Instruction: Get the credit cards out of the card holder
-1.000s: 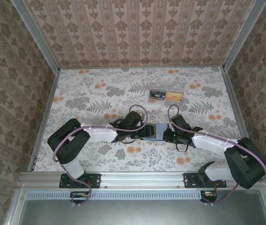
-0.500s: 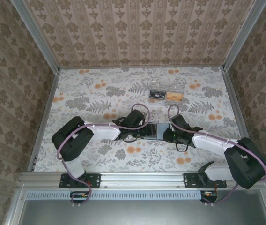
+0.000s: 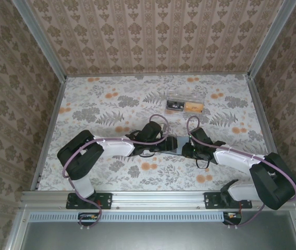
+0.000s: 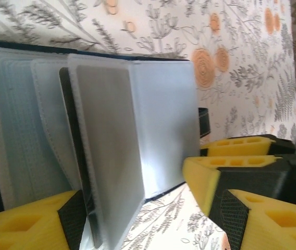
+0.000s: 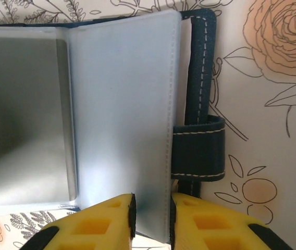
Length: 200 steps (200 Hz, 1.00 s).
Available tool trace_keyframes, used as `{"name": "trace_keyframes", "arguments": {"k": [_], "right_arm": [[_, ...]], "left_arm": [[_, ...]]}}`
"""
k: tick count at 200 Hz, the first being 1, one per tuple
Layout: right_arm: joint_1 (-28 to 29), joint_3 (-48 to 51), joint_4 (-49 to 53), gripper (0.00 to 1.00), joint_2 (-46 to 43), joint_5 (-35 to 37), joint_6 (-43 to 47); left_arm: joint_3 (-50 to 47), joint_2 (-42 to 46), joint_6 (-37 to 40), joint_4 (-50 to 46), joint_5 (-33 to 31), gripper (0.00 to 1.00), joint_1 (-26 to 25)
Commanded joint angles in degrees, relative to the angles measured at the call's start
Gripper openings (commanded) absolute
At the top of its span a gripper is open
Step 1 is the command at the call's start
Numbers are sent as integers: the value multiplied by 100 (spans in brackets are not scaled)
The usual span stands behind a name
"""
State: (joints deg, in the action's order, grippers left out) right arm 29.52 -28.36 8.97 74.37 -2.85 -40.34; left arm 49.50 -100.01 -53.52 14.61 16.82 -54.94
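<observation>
Left claw point(image 4: 137, 203) stands apart astride the card holder point(image 3: 172, 145), open mid-table with its long axis left-to-right between my arms; my right claw point(image 5: 152, 203) is slightly open at its right-end leaf; the left looks better placed to pull.

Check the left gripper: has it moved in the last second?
Yes. In the top view the left gripper has slid right, ending closer to directly below the fixed clear box and covering more of the card holder.

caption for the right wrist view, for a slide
Right gripper stands slightly apart at the open navy card holder by a frosted inner sleeve, on the floral table.
</observation>
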Motion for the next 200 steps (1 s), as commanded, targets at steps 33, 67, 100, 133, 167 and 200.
{"name": "trace_keyframes", "arguments": {"k": [33, 67, 100, 133, 167, 200], "right_arm": [[-10, 206, 293, 28, -588, 396, -227], [-112, 313, 527, 29, -1121, 538, -247], [-157, 331, 676, 30, -1271, 551, -211], [-166, 321, 721, 31, -1353, 607, -204], [-167, 174, 667, 31, -1188, 485, -73], [-167, 50, 568, 31, -939, 352, -1]], "left_arm": [[578, 26, 289, 332, 592, 72, -288], [693, -106, 268, 215, 546, 72, -325], [582, -113, 220, 153, 437, 72, -286], [427, -25, 220, 17, 291, 71, -230], [157, 345, 317, -132, 45, 71, -151], [-71, 708, 480, -400, -121, 72, 21]]}}
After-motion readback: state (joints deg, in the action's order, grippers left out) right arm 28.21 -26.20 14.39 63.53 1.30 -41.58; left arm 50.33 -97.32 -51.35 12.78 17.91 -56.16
